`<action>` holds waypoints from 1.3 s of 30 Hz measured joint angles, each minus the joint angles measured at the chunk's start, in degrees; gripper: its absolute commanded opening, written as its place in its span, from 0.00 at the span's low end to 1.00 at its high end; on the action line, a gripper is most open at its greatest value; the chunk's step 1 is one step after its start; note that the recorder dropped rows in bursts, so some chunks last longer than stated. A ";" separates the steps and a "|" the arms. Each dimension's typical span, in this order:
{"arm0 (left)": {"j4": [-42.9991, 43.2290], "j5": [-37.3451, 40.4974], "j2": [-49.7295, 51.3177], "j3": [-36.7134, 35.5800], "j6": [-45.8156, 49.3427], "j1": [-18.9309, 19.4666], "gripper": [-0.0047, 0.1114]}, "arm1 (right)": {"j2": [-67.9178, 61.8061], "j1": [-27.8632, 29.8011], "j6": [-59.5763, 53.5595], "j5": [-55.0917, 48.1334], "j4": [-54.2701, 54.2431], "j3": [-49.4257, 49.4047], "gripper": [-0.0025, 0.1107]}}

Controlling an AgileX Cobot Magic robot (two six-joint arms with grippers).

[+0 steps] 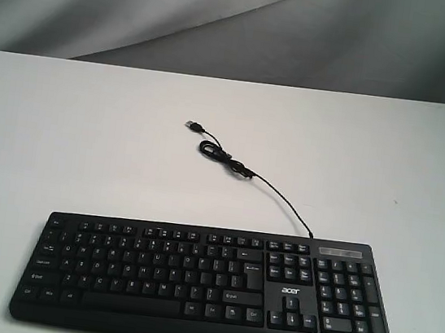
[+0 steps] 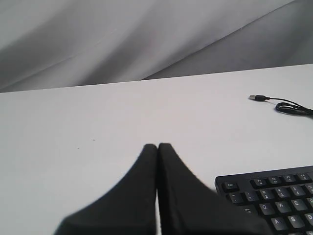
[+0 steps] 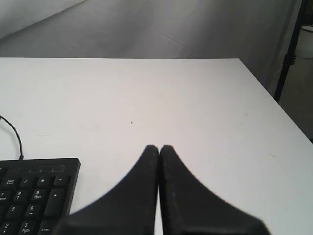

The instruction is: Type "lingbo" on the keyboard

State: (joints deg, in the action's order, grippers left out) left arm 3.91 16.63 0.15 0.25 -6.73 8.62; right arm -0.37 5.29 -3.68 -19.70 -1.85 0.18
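Observation:
The black full-size keyboard (image 1: 207,284) with white legends and an "acer" logo lies at the near edge of the white table (image 1: 86,140). Its thin black cable (image 1: 276,196) runs back to a coiled bit and a loose USB plug (image 1: 193,126). Neither arm shows in the exterior view. In the left wrist view my left gripper (image 2: 157,146) is shut, empty, over bare table beside the keyboard's Esc corner (image 2: 274,200). In the right wrist view my right gripper (image 3: 159,147) is shut, empty, beside the keyboard's number-pad end (image 3: 36,196).
A grey draped backdrop (image 1: 241,21) hangs behind the table. The table's right edge (image 3: 274,103) shows in the right wrist view, with a dark stand (image 3: 288,49) beyond it.

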 measured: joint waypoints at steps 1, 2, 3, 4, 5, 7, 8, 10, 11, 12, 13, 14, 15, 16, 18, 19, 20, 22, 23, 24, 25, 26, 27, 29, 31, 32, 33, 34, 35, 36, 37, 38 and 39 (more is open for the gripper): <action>0.00 0.00 0.00 0.00 0.00 0.00 0.04 | 0.00 0.00 0.00 0.00 0.00 0.00 0.02; 0.00 0.00 0.00 0.00 0.00 0.00 0.04 | 0.00 0.00 0.00 0.00 0.00 0.00 0.02; 0.00 0.00 0.00 0.00 0.00 0.00 0.04 | 0.00 0.00 0.00 0.00 0.00 0.00 0.02; 0.00 0.00 0.00 0.00 0.00 0.00 0.04 | 0.00 0.00 0.00 0.00 0.00 0.00 0.02; 0.00 0.00 0.00 0.00 0.00 0.00 0.04 | 0.00 0.00 0.00 0.00 0.00 0.00 0.02; 0.00 0.00 0.00 0.00 0.00 0.00 0.04 | 0.00 0.00 0.00 0.00 0.00 0.00 0.02; 0.00 0.00 0.00 0.00 0.00 0.00 0.04 | 0.00 0.00 0.00 0.00 0.00 0.00 0.02; 0.00 0.00 0.00 0.00 0.00 0.00 0.04 | 0.00 0.00 0.00 0.00 0.00 0.00 0.02; 0.00 0.00 0.00 0.00 0.00 0.00 0.04 | 0.00 0.00 0.00 0.00 0.00 0.00 0.02; 0.00 0.00 0.00 0.00 0.00 0.00 0.04 | 0.00 0.00 0.00 0.00 0.00 0.00 0.02; 0.00 0.00 0.00 0.00 0.00 0.00 0.04 | 0.00 0.00 0.00 0.00 0.00 0.00 0.02; 0.00 0.00 0.00 0.00 0.00 0.00 0.04 | 0.00 0.00 0.00 0.00 0.00 0.00 0.02; 0.00 0.00 0.00 0.00 0.00 0.00 0.04 | 0.00 0.00 0.00 0.00 0.00 0.00 0.02; 0.00 0.00 0.00 0.00 0.00 0.00 0.04 | 0.00 0.00 0.00 0.00 0.00 0.00 0.02; 0.00 0.00 0.00 0.00 0.00 0.00 0.04 | 0.00 0.00 0.00 0.96 0.00 0.00 0.02; 0.00 0.00 0.00 0.00 0.00 0.00 0.04 | 0.00 0.00 0.00 2.87 0.00 0.00 0.02; 0.00 0.00 0.00 0.00 0.00 0.00 0.04 | 0.00 0.00 0.00 5.88 0.00 0.00 0.02; 0.00 0.00 0.00 0.00 0.00 0.00 0.04 | 0.00 0.00 0.00 13.84 -0.12 0.00 0.02; 0.00 0.00 0.00 0.00 0.00 0.00 0.04 | 0.00 0.00 0.00 17.99 -0.12 0.00 0.02; 0.00 0.00 0.00 0.00 0.00 0.00 0.04 | 0.00 0.00 0.00 21.14 -0.23 0.00 0.02; 0.00 0.00 0.00 0.00 0.00 0.00 0.04 | 0.00 0.00 0.00 25.43 -0.23 0.00 0.02; 0.00 0.00 0.00 0.00 0.00 0.00 0.04 | 0.00 0.00 0.00 27.89 -0.23 0.00 0.02; 0.00 0.00 0.00 0.00 0.00 0.00 0.04 | 0.00 0.00 0.00 30.14 -0.34 0.00 0.02; 0.00 0.00 0.00 0.00 0.00 0.00 0.04 | 0.09 0.00 0.00 34.48 -0.43 0.00 0.02; 0.00 0.00 0.00 0.00 0.00 0.00 0.04 | 0.09 0.00 0.00 36.93 -0.43 0.00 0.02; 0.00 0.00 0.00 0.00 0.00 0.00 0.04 | 0.09 0.00 0.00 37.76 -0.60 0.00 0.02; 0.00 0.00 0.00 0.00 0.00 0.00 0.04 | 0.09 0.00 0.00 38.44 -0.83 0.00 0.02; 0.00 0.00 0.00 0.00 0.00 0.00 0.04 | 0.09 0.00 0.00 39.76 -1.20 0.00 0.02; 0.00 0.00 0.00 0.00 0.00 0.00 0.04 | 0.09 0.00 0.00 40.73 -1.29 0.00 0.02; 0.00 0.00 0.00 0.00 0.00 0.00 0.04 | 0.09 0.00 0.00 41.98 -1.44 0.00 0.02; 0.00 0.00 0.00 0.00 0.00 0.00 0.04 | 0.09 0.00 0.21 43.12 -1.44 0.00 0.02; 0.00 0.00 0.00 0.00 0.00 0.00 0.04 | 0.09 0.00 0.50 43.80 -1.53 0.00 0.02; 0.00 0.00 0.00 0.00 0.00 0.00 0.04 | 0.09 0.00 1.22 44.10 -1.53 0.00 0.02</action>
State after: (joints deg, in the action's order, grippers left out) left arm 3.91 16.63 0.15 0.25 -6.73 8.62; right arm -0.28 5.29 -2.46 24.40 -3.38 0.18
